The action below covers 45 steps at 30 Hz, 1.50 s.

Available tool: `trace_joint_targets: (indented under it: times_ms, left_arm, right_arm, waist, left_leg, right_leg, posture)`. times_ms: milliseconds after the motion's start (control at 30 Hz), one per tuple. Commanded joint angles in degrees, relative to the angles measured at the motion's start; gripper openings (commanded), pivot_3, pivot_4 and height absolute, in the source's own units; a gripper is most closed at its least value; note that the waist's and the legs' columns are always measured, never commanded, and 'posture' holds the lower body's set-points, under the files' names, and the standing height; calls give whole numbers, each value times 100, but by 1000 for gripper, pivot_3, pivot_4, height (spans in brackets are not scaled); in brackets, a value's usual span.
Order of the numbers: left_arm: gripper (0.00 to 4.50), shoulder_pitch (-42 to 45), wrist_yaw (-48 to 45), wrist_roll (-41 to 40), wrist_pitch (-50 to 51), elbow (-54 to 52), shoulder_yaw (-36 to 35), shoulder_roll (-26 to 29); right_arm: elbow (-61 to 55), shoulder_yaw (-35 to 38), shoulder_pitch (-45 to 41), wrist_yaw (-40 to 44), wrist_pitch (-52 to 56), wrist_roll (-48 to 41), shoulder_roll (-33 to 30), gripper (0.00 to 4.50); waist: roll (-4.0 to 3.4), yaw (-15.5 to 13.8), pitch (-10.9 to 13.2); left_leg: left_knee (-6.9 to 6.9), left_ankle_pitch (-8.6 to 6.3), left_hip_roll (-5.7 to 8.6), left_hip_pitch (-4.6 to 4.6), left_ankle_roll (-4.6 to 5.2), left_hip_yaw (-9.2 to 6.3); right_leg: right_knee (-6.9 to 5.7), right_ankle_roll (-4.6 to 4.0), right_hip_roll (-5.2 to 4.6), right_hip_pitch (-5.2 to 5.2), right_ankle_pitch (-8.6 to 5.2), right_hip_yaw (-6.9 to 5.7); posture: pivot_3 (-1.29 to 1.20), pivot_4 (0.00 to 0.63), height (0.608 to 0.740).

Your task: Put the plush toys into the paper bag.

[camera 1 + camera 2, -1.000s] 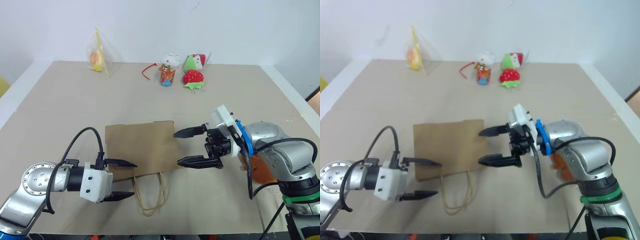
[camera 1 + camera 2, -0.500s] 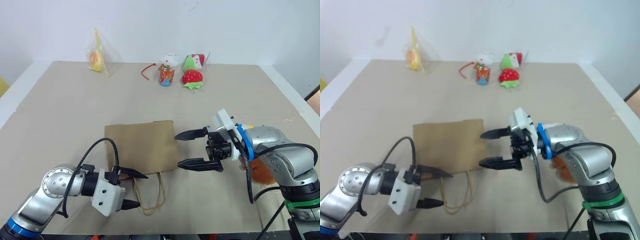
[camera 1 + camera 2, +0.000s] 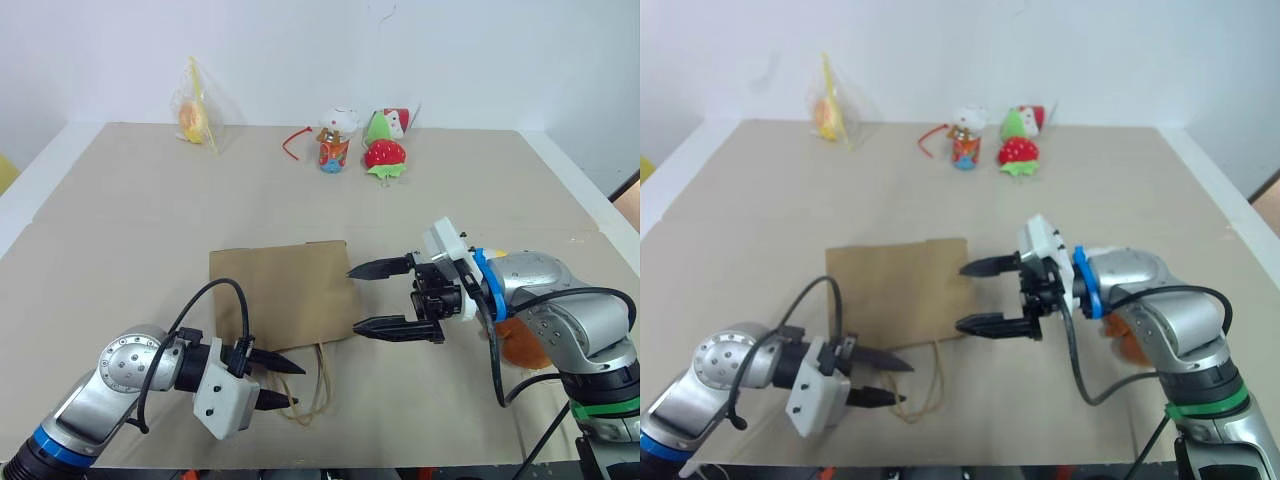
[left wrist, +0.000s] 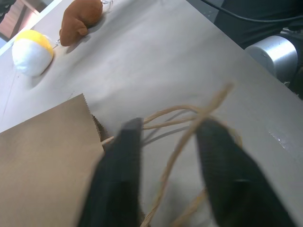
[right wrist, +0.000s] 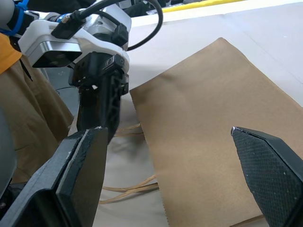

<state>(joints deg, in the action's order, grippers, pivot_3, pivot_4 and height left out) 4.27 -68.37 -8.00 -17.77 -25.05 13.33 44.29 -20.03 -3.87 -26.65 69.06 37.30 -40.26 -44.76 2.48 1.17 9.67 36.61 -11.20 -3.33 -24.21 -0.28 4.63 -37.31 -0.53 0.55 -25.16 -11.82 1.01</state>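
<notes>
The brown paper bag (image 3: 280, 295) lies flat mid-table, its tan cord handles (image 3: 313, 385) looping toward me. My left gripper (image 3: 296, 385) reaches in from the left at the handles. Its fingers are still apart, with a raised cord (image 4: 187, 137) running between them. My right gripper (image 3: 354, 298) hovers wide open at the bag's right edge, holding nothing. The left wrist view shows both plush toys on the table: the brown animal (image 4: 80, 16) and the white-and-yellow egg (image 4: 31, 47). In the head views my right forearm hides all but an orange-brown patch (image 3: 520, 345).
At the table's far edge stand a red strawberry plush (image 3: 386, 153), a small white-capped figure (image 3: 337, 135) and a clear plastic pouch with something orange (image 3: 197, 115). A white wall rises behind them. Bare tabletop lies between them and the bag.
My left gripper has swung right and slightly down from the bag's left corner to the cord handles, and its fingers have narrowed around a cord. The right gripper has not moved.
</notes>
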Motion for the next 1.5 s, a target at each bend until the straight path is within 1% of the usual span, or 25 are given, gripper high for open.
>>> trace_joint_targets:
  times_ms: [33,67,167,300,367,433,500,567,633,767,833,867,900,967,1000,1033,1067,1100,1133,1167,1200,1333,1500]
  left_arm:
    - [183,378,-72,-62,-57,256,151,-72]
    - [34,418,-73,-65,-48,278,159,-84]
    - [34,472,-56,-236,78,352,89,-100]
    - [34,854,133,-1143,993,373,-481,-68]
    - [34,1254,440,-1486,1537,472,-781,-166]
    - [34,1885,885,-1731,2092,687,-1044,-358]
    - [34,2357,1245,-1816,2470,824,-1149,-545]
    - [34,2558,1477,-1818,2750,814,-1148,-706]
    - [34,2651,1741,-1816,2993,738,-1103,-891]
    - [34,2682,1963,-1752,3273,583,-1095,-1074]
    - [0,2648,1990,-1764,3345,490,-1063,-1095]
    - [0,2602,1983,-1763,3364,440,-1046,-1095]
    - [0,2541,1998,-1740,3393,389,-1032,-1102]
    - [0,2466,2039,-1711,3451,316,-1030,-1123]
    - [0,2455,2075,-1708,3490,288,-1038,-1142]
    - [0,2453,2096,-1708,3512,266,-1040,-1155]
    - [0,2446,2114,-1704,3528,238,-1030,-1166]
    - [0,2429,2122,-1700,3540,208,-1019,-1170]
    - [0,2405,2122,-1696,3554,176,-1014,-1170]
    - [0,2365,2106,-1676,3565,150,-1008,-1148]
    - [0,2332,2093,-1662,3574,129,-1008,-1131]
    - [0,2177,1988,-1580,3494,141,-1032,-1028]
    - [0,2060,1892,-1506,3447,124,-995,-960]
  right_arm:
    - [-250,226,-52,-90,37,-109,-69,4500]
    - [-262,225,-44,-100,40,-108,-71,4500]
    - [-286,220,-37,-132,48,-104,-71,4500]
    - [-284,282,-99,-164,107,-150,-86,4500]
    - [-216,355,-210,-234,179,-208,-67,4500]
    - [-182,381,-296,-239,236,-240,-95,4500]
    - [-204,371,-321,-217,257,-248,-113,4500]
    - [-238,377,-334,-229,287,-293,-76,4500]
    - [-274,368,-346,-274,316,-331,-35,4500]
    - [-276,236,-352,-485,289,-224,134,4500]
    - [-228,194,-373,-572,244,-180,247,4080]
    - [-202,194,-391,-616,225,-167,301,3668]
    - [-182,201,-409,-657,207,-156,353,3514]
    - [-176,215,-441,-715,193,-139,433,2860]
    - [-184,219,-461,-743,193,-142,473,2716]
    - [-202,213,-484,-778,197,-149,515,2386]
    - [-218,202,-500,-798,184,-147,547,2167]
    - [-230,194,-510,-803,153,-131,570,1791]
    - [-241,194,-513,-803,141,-115,583,1664]
    - [-244,192,-510,-791,127,-77,559,1310]
    - [-252,190,-503,-787,122,-53,540,1310]
    - [-70,389,-361,-286,46,76,-56,1310]
    - [119,589,-457,271,244,-153,-752,1310]
  waist:
    - [0,-1,0]
    - [0,-1,0]
    - [0,1,0]
    - [1,0,0]
    - [0,0,0]
    - [0,0,0]
    - [5,-16,3]
    - [3,-1,-1]
    - [-3,18,-4]
    - [-3,11,-4]
    - [-3,12,-4]
    - [-3,12,-4]
    - [-3,11,-4]
    - [-3,13,-4]
    - [-3,13,-4]
    - [-3,13,-4]
    - [-3,13,-4]
    - [-3,10,-4]
    - [-3,8,-4]
    - [-3,7,-4]
    - [-3,8,-4]
    - [-3,5,-4]
    - [-3,1,-4]
  left_leg:
    - [0,0,0,0,0,-1]
    - [1,0,-1,0,0,0]
    - [3,0,0,0,0,0]
    - [3,0,-2,-1,0,-1]
    - [9,1,-3,-2,0,-7]
    - [12,3,-1,1,0,-6]
    - [14,3,1,2,0,-5]
    - [29,6,2,-9,2,-13]
    - [24,-1,6,6,5,7]
    - [23,0,7,-3,3,-3]
    - [23,0,7,-2,2,-4]
    - [24,2,9,-1,1,-5]
    - [25,4,8,-1,-1,-7]
    - [25,5,9,0,-2,-6]
    - [25,5,9,0,-2,-6]
    - [25,5,9,0,-2,-6]
    - [25,5,9,0,-2,-6]
    - [25,5,9,0,-2,-7]
    - [26,5,9,-1,-2,-8]
    - [25,5,9,-1,-2,-8]
    - [25,5,9,-1,-2,-6]
    - [25,5,14,-1,-2,-6]
    - [26,5,19,-1,-1,-5]
  right_leg:
    - [0,0,1,0,0,0]
    - [-1,0,3,0,0,-1]
    - [-3,1,5,0,1,0]
    - [-4,1,6,0,1,0]
    - [-9,2,8,0,1,-1]
    - [-12,5,11,2,4,-3]
    - [-12,7,10,5,5,-3]
    - [-13,15,16,5,9,-6]
    - [-13,16,13,11,8,20]
    - [-13,15,15,6,7,14]
    - [-13,15,16,7,7,13]
    - [-16,14,17,7,8,12]
    - [-19,14,17,6,8,12]
    - [-23,14,16,6,8,13]
    - [-23,14,16,6,8,13]
    - [-24,14,16,6,8,13]
    - [-24,14,15,6,8,13]
    - [-24,14,15,6,8,12]
    - [-24,14,15,6,8,12]
    - [-24,14,15,6,8,12]
    - [-24,14,15,6,8,13]
    - [-24,13,12,6,8,13]
    - [-23,12,7,6,7,13]
  posture:
    - [0,150,740]
    - [0,150,740]
    - [0,150,740]
    - [0,150,740]
    - [0,150,740]
    - [0,150,740]
    - [0,150,740]
    - [0,150,740]
    - [0,150,740]
    - [0,150,740]
    - [0,150,740]
    - [0,150,740]
    - [0,150,740]
    - [0,150,740]
    - [0,150,740]
    - [0,150,740]
    - [0,150,740]
    - [0,150,740]
    - [0,150,740]
    - [0,150,740]
    - [0,150,740]
    - [0,150,740]
    - [0,150,740]
